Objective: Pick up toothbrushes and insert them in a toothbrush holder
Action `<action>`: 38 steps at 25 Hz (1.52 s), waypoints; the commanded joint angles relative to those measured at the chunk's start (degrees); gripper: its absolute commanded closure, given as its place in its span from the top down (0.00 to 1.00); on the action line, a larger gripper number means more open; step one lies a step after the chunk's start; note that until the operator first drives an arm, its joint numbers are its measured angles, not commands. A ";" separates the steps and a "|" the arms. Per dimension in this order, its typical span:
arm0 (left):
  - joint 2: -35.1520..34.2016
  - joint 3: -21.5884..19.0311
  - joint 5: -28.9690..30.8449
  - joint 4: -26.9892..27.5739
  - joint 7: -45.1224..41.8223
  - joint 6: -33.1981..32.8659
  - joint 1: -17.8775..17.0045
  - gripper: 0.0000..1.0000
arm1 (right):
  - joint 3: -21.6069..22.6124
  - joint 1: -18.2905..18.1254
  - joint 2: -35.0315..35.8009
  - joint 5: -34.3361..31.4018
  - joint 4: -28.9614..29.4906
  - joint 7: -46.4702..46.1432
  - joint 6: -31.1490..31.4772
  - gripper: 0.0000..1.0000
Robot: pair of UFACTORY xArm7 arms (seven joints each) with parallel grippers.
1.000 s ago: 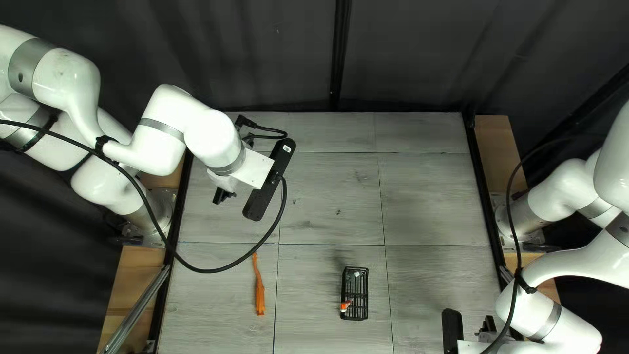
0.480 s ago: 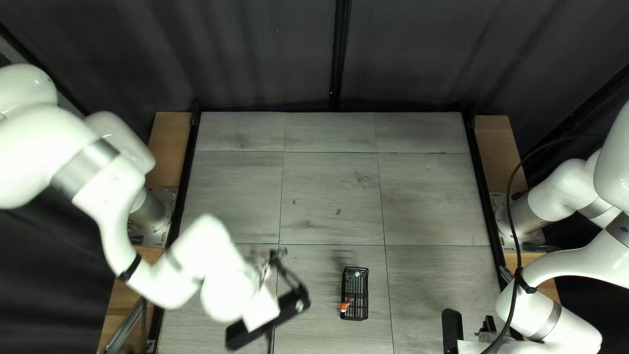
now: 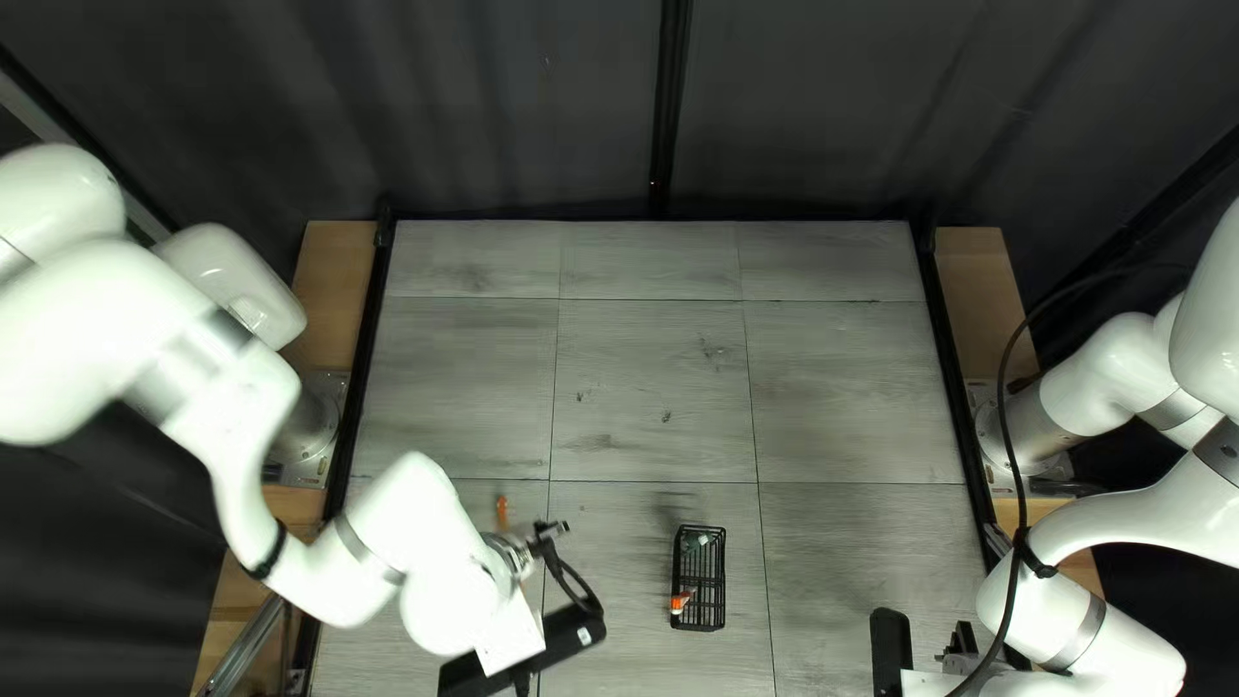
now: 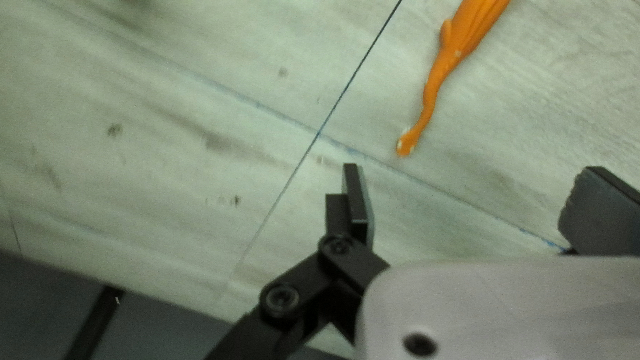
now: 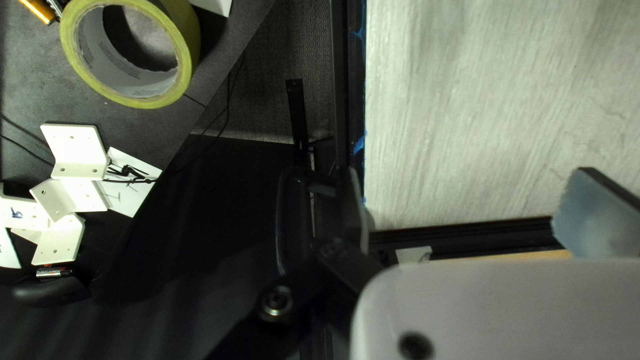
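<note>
Left gripper, left wrist view: The left gripper (image 4: 477, 207), black and two-fingered, stands wide open with nothing between its fingers; the spread probably serves to straddle a handle.
Toothbrush, same view: The orange toothbrush (image 4: 460, 53), slim-necked and apparently plastic, lies on the grey wood-grain tabletop (image 4: 167, 160) ahead of that gripper, its narrow tip nearest and its broad body pointing away. Judged from this, a further advance toward the body would suit the grasp.
Edge, same view: The tabletop ends behind one finger's linkage; ahead, around the toothbrush, the boards give room for both fingers.
Right gripper, right wrist view: The right gripper (image 5: 473, 210), likewise black, is spread open and holds nothing. It seems parked, to leave the work to the other arm.
Surroundings, same view: A black edge rail (image 5: 343, 80) runs past one finger; beyond it lie a yellow-rimmed roll of tape (image 5: 189, 37) and white angled brackets (image 5: 77, 152). Any move inward should clear the rail.
Holder, top left view: The black slatted basket-like holder (image 3: 723, 575) stands well in from both side edges, presumably for easy reach. A small orange-and-white piece (image 3: 680, 602) shows inside.
Passage, same view: The white left arm (image 3: 445, 587) hides most of the toothbrush; the short way from there to the holder looks unobstructed.
</note>
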 commanded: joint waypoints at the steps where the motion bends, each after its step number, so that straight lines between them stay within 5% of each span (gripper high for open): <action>1: 4.85 -2.04 -2.94 1.61 6.61 -4.67 -0.18 1.00 | 0.00 0.00 0.00 0.00 0.00 0.00 0.00 1.00; 21: 12.30 -3.21 0.59 2.72 13.80 -6.75 -0.74 1.00 | 0.00 0.00 0.00 0.00 0.00 0.00 0.00 1.00; 34: 13.84 -3.67 -2.25 1.22 13.27 -10.51 -0.02 0.95 | 0.00 0.00 0.00 0.00 0.00 0.00 0.00 1.00; 37: 13.84 -3.54 -2.74 0.70 13.01 -11.15 0.30 0.78 | 0.00 0.00 0.00 0.00 0.00 0.00 0.00 1.00; 38: 13.88 -3.51 -2.86 0.59 12.89 -11.26 0.35 0.30 | 0.00 0.00 0.00 0.00 0.00 0.00 0.00 1.00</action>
